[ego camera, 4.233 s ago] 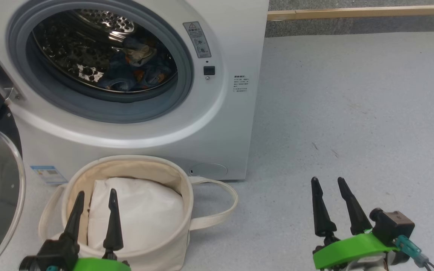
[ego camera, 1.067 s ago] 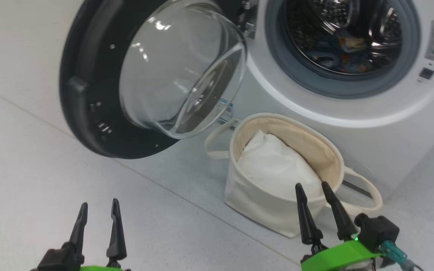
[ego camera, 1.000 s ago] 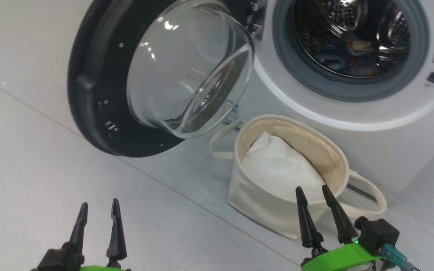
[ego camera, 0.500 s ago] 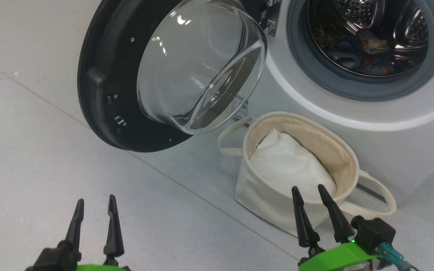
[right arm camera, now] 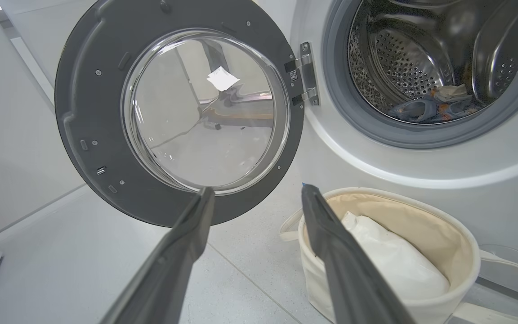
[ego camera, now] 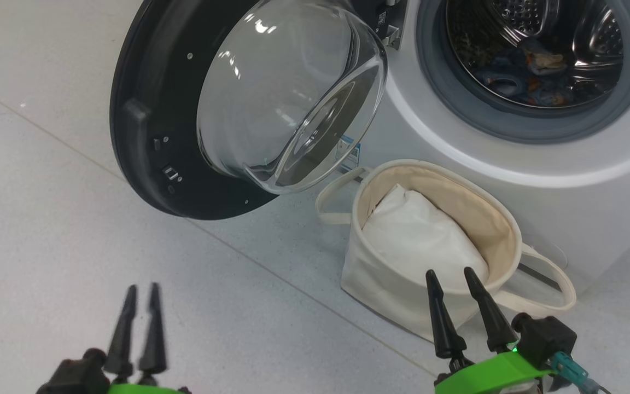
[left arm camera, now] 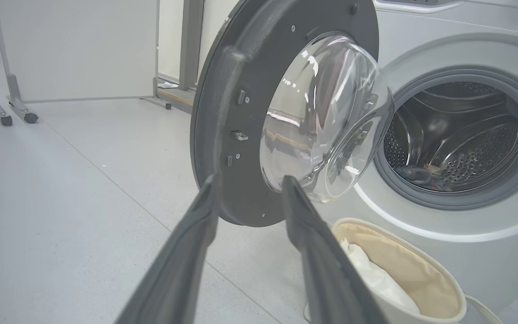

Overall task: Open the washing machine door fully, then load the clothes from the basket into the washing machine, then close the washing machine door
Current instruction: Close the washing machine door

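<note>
washing machine door (ego camera: pixel 249 104) stands swung wide open, left of the washing machine (ego camera: pixel 512 158). clothes (ego camera: pixel 534 76) lie inside the drum, far right. basket (ego camera: pixel 380 268), on the floor just before the machine, shows a white liner (ego camera: pixel 419 235). loading judged done; closing the door remains. left gripper (ego camera: pixel 143 287) narrowly parted, right gripper (ego camera: pixel 449 272) wider, both empty, well short of the door.
</note>
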You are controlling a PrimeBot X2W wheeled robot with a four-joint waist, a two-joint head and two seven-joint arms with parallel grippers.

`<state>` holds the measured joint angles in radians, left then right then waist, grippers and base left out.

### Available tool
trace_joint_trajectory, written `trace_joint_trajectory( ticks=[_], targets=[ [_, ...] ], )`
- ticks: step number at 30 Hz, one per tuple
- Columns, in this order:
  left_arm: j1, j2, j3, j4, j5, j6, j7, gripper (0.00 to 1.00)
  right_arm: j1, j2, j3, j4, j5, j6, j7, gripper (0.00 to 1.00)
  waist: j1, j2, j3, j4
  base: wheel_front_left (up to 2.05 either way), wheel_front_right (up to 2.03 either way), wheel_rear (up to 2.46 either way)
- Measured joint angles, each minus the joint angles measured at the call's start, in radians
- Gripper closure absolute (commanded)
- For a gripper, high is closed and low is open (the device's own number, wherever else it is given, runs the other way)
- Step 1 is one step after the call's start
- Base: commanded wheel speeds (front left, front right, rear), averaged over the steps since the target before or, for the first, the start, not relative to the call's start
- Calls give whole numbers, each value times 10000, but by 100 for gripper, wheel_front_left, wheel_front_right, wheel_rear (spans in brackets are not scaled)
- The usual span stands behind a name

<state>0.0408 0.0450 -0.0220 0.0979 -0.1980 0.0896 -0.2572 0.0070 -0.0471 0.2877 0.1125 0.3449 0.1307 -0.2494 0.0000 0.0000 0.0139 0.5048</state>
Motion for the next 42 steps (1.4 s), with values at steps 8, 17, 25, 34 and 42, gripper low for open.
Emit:
trace_joint_trajectory(
  ticks=[8, 17, 25, 34, 42],
  targets=[
    [-34, -8, 709, -727, -522, -518, 0, 100, -3, 0, 10, -8, -17, 0, 0, 0, 0, 0, 257, -29, 0, 0, 0],
    [-1081, 113, 1835, -748, -4698, -2136, 23, 100, -70, 0, 130, 8, -384, 0, 0, 0, 0, 0, 702, -321, 0, 0, 0],
    [-3760, 2163, 3902, 445, -10562, -2134, 2704, 100, -778, -19, 180, 10, -884, 0, 0, 0, 2, 0, 1468, -664, 0, 0, 0],
    [-6107, 3691, 5129, 4410, -12201, -1923, 3866, 100, -1213, -395, 249, 35, -974, 0, 0, 0, 2, 0, 2274, -1572, 0, 0, 0],
    [-7629, 4332, 5538, 6387, -12822, -1848, 4289, 100, -1313, -688, 479, 12, -968, 0, 0, 0, 3, 0, 2978, -2101, 0, 0, 0]
  ],
)
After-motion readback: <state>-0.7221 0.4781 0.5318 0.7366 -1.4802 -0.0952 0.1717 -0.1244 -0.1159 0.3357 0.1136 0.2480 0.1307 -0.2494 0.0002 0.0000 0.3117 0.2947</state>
